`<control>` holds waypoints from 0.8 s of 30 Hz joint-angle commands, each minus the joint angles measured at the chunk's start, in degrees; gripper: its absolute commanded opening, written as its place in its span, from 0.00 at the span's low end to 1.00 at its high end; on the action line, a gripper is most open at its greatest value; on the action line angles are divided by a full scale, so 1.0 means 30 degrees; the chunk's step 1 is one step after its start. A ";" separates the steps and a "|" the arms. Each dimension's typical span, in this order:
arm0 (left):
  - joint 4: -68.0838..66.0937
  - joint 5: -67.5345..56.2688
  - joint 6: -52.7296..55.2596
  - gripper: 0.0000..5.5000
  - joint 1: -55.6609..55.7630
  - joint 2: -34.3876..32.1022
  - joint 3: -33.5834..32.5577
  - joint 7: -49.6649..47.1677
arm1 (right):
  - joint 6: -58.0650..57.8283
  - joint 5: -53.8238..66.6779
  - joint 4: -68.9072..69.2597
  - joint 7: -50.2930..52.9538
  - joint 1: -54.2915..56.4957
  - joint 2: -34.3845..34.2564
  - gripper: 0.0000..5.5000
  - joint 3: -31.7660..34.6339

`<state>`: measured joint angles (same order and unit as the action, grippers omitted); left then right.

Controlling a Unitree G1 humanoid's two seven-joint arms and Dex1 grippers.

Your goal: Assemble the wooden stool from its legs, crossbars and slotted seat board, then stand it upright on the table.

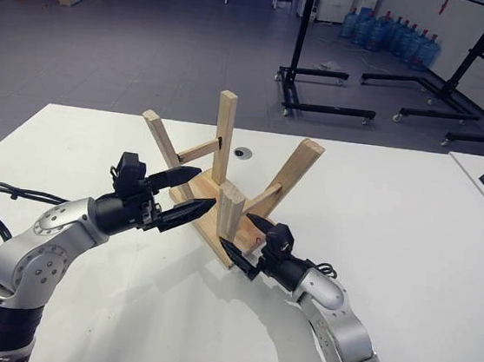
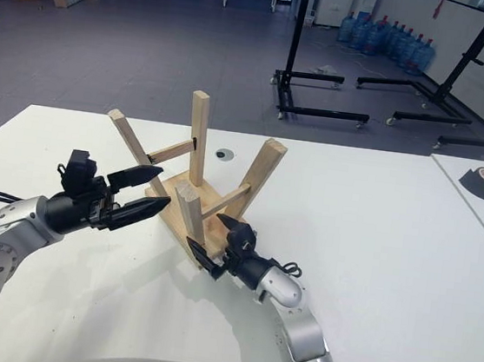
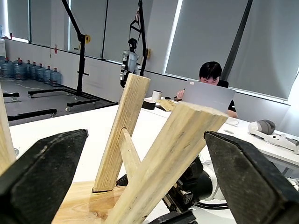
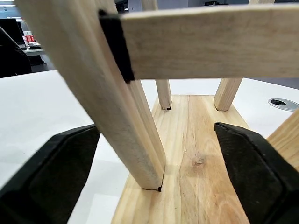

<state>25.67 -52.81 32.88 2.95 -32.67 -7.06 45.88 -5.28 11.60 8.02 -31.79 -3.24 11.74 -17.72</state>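
Left eye view showed stool (image 1: 223, 192) joined, legs (image 1: 224, 131) up on its seat board (image 4: 196, 154), left claw (image 1: 206, 187) and right claw (image 1: 235, 230) both open at it, not yet stood upright.

Two silver arms, black at the business end.
The left arm (image 1: 42, 250) and right arm (image 1: 337, 321) wore rounded silver-grey shells, small dark screws ringing the joint caps, and each wrist ran into a black housing. The left gripper (image 1: 206, 187) and right gripper (image 1: 235, 230) each carried two long black fingers tapering to points (pads (image 3: 42, 163) matte and faintly grainy up close). A black cable (image 1: 11, 192) looped off the left forearm, and a boxy black camera block (image 1: 128, 170) sat atop that wrist.
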 commanded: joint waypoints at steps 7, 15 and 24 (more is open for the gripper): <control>-0.0662 0.1233 -0.0504 0.83 -0.0065 0.0405 0.0365 0.0266 | -0.0068 0.0162 -0.1239 -0.0758 0.0676 -0.0355 0.48 0.0211; -0.0713 0.1909 -0.0963 0.83 -0.0383 0.0973 0.0464 0.0216 | -0.1986 0.2517 -0.0219 -0.2593 0.0787 0.0542 0.24 0.1561; -0.0115 0.2002 -0.1155 0.83 -0.1064 0.1349 0.0313 -0.0121 | -0.5686 0.5953 0.1712 -0.4776 0.0934 0.2607 0.21 0.3316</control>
<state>24.34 -46.94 29.58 0.30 -28.42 -5.49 46.01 -17.92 24.92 10.45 -43.73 -1.43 17.36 -9.46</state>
